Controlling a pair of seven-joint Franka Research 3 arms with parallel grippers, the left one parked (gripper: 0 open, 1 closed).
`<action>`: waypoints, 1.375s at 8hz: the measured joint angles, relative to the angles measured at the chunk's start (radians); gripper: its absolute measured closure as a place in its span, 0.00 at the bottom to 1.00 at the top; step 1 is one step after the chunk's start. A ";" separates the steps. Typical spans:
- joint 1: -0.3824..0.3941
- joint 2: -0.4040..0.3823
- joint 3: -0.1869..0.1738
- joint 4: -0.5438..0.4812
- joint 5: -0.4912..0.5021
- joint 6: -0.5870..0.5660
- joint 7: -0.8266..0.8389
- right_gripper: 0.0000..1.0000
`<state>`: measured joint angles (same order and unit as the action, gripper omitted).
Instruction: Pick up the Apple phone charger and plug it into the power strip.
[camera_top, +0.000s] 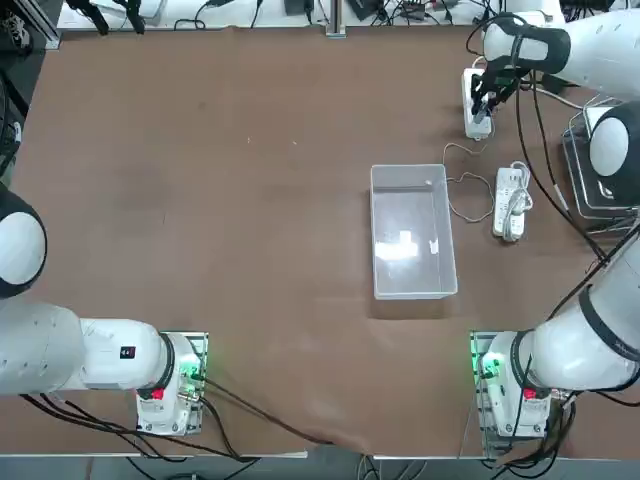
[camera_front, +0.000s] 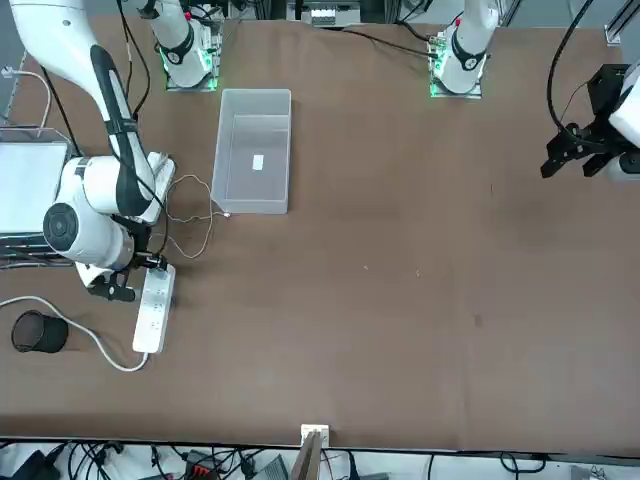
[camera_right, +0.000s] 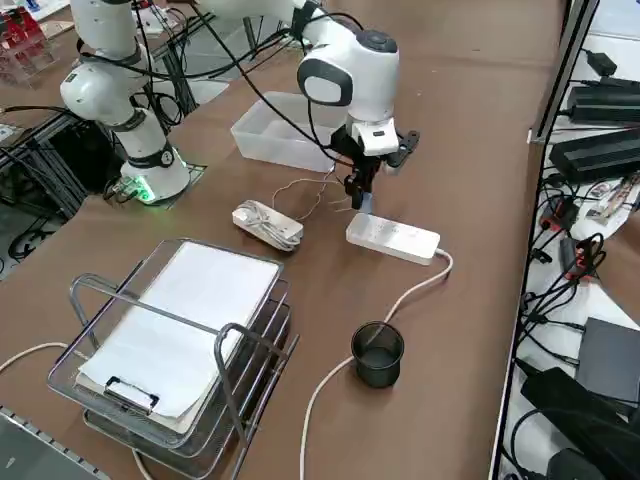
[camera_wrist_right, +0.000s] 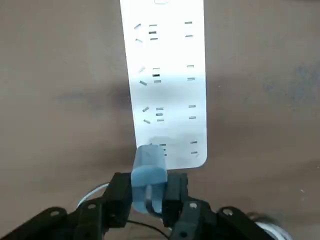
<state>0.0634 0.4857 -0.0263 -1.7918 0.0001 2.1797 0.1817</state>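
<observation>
Right wrist view shows the right gripper (camera_wrist_right: 148, 197) clamped on the Apple phone charger (camera_wrist_right: 149, 170), held just over the near end of the power strip (camera_wrist_right: 167, 75), which lies by the table (camera_top: 200, 200) edge at the far right corner. To seat it well, I'd line the prongs up with the end socket slots, keep the block square, then press straight down without dragging the strip. No brand or writing is readable on either

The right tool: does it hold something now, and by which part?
Yes. The right tool holds the phone charger by the sides of its plug block, over one end of the power strip.
</observation>
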 joint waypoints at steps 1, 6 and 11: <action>-0.002 0.004 0.000 0.000 0.000 0.000 -0.002 0.65; -0.015 0.015 0.000 0.000 0.000 0.000 -0.023 0.65; -0.024 0.020 0.000 0.000 0.000 0.003 -0.031 0.65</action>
<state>0.0398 0.5057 -0.0265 -1.7913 0.0002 2.1831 0.1504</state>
